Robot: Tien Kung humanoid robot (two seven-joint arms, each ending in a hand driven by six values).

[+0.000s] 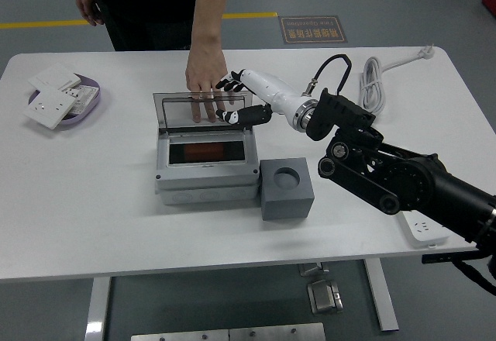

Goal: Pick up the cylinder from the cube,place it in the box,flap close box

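The grey box (pixel 205 178) stands mid-table with its clear lid (pixel 182 112) raised upright at the back. The orange cylinder (pixel 204 152) lies inside the box. The grey cube (pixel 287 190), with an empty round hole on top, sits against the box's right side. My right hand (pixel 237 99), white with black fingertips, is at the lid's upper right corner with its fingers spread, holding nothing. A person's hand (pixel 203 77) rests just behind the lid, fingers showing through it. My left arm is out of view.
A purple tray (pixel 87 101) with white socket plates sits at the far left. A coiled white cable (pixel 373 85) lies at the back right. A white power strip (pixel 425 231) lies at the right, partly under my arm.
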